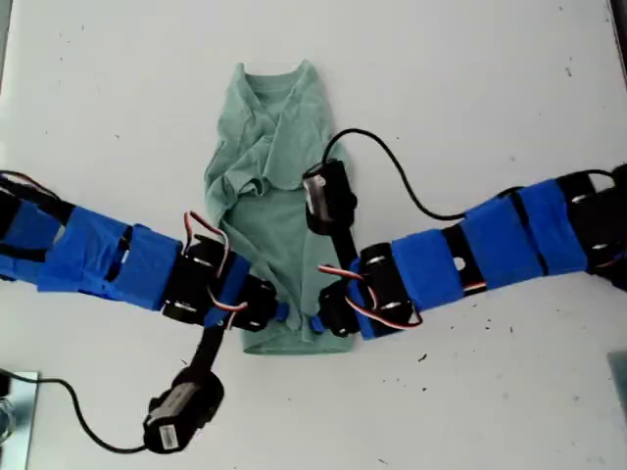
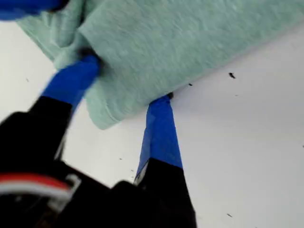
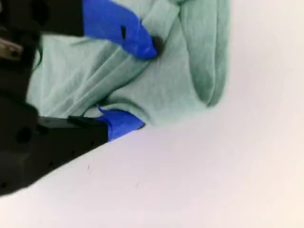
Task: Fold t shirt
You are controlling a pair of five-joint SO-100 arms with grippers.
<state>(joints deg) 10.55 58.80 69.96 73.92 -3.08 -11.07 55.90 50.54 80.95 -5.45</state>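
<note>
The t shirt (image 1: pixel 274 206) lay on the white surface (image 1: pixel 470 88), folded into a narrow strip with its neckline away from my arms and its hem nearest them. My first end effector (image 2: pixel 128 80) was at one corner of that hem, its taped fingers (image 2: pixel 159 128) parted with cloth between them. My second end effector (image 3: pixel 137 83) was at the hem's other corner, fingers likewise spread around a bunched fold of the t shirt

My second gripper (image 3: pixel 137 83), blue jaws apart around the t shirt (image 3: pixel 171 90) hem edge, white table (image 3: pixel 213 180)
</note>
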